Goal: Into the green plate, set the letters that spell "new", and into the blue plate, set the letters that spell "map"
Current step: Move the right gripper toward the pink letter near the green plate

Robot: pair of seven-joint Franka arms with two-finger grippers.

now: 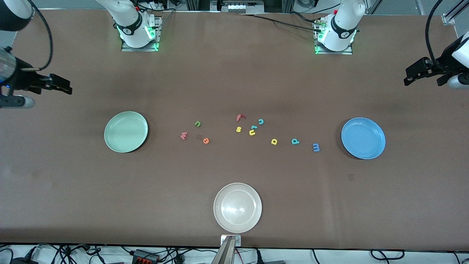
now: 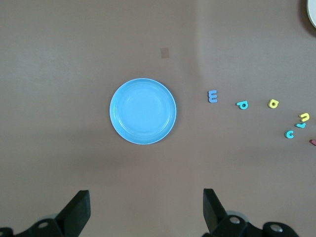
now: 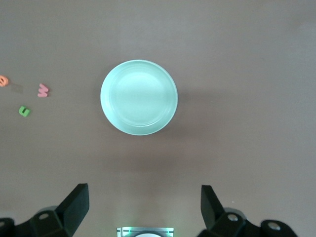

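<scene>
The six task letters lie flat on the counter: n, w and e near the green plate; a, p and m near the blue plate. Both plates are empty. The left claw and right claw are held released, over the counter's ends. The letters are judged light, soft and thin; an edge pinch from above is advised.

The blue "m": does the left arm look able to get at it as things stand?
Probably yes. The blue "m" lies alone on the table beside the blue plate, apart from the teal "p", and the left tool hangs open at that end.
</scene>
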